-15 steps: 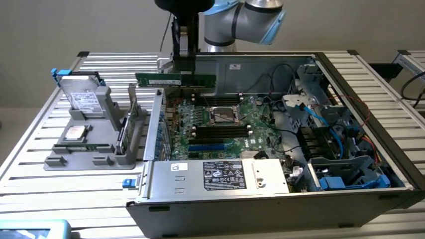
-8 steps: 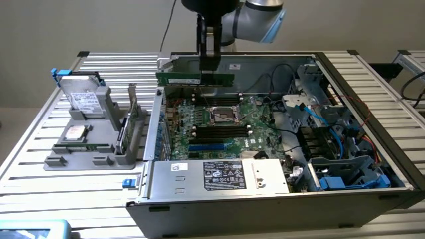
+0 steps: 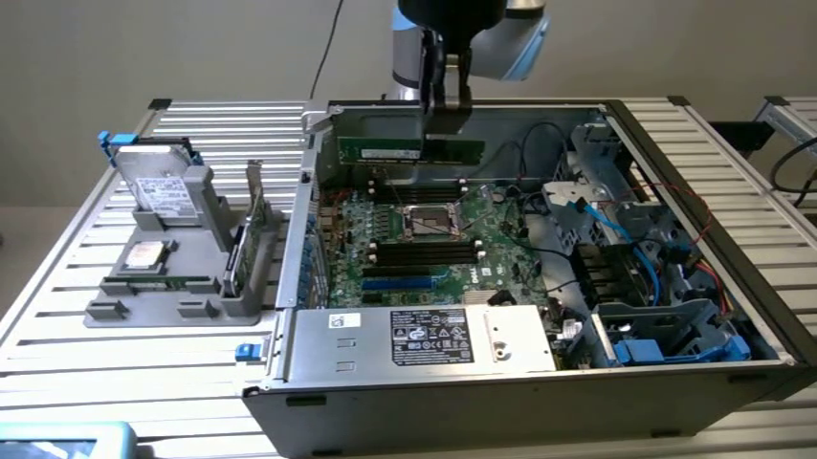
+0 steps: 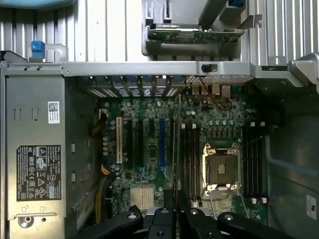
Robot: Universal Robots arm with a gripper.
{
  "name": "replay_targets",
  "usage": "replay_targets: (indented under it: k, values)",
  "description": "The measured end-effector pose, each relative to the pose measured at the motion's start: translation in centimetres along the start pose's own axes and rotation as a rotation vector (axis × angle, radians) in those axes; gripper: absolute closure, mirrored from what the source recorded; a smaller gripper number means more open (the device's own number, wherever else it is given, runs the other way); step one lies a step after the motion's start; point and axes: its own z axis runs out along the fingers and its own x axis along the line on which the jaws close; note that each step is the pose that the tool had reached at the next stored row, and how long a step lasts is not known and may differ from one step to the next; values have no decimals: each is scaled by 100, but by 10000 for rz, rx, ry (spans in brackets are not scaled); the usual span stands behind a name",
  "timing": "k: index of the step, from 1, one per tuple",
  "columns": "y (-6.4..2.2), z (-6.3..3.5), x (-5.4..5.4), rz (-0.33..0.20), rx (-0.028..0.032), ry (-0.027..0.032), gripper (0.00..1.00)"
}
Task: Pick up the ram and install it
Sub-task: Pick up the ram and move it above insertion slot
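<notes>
Above the motherboard (image 3: 428,225), inside the open case (image 3: 664,134), we see the gripper (image 3: 446,132) clamped narrowly on the ram (image 3: 383,151), which hangs level on its long edge. To do this well, we judge, keep it parallel to 1 of the black slots (image 3: 422,251) and lower it straight.

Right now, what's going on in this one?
The robot arm's gripper is closed on the ram, holding it lengthwise in the air above the motherboard inside the open computer case. It does not look seated in any slot. On the exterior view's left, a grey parts holder carries a hard drive and an expansion card.
</notes>
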Motion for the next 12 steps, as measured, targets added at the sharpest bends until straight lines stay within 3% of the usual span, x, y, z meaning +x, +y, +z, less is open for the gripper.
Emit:
replay_targets:
  k: [5,12]
  values:
    - [-149,43,-79,0,-2,-31,86]
    - [-283,115,-277,-1,13,-35,86]
